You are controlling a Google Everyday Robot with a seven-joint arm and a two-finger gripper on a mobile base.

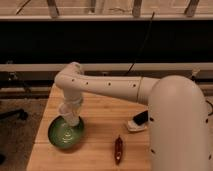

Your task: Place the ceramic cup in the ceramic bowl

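Note:
The green ceramic bowl sits on the front left of the wooden table. My white arm reaches from the right, bends down, and ends at the gripper, which hangs over the bowl's far right rim, just above its inside. The lower end of the arm is white and cylindrical. I cannot tell the ceramic cup apart from the gripper there, and no cup stands elsewhere on the table.
A white-and-black flat device lies right of the table's middle. A dark red-brown oblong object lies near the front edge. The table's left edge runs close to the bowl. A dark rail and wall stand behind.

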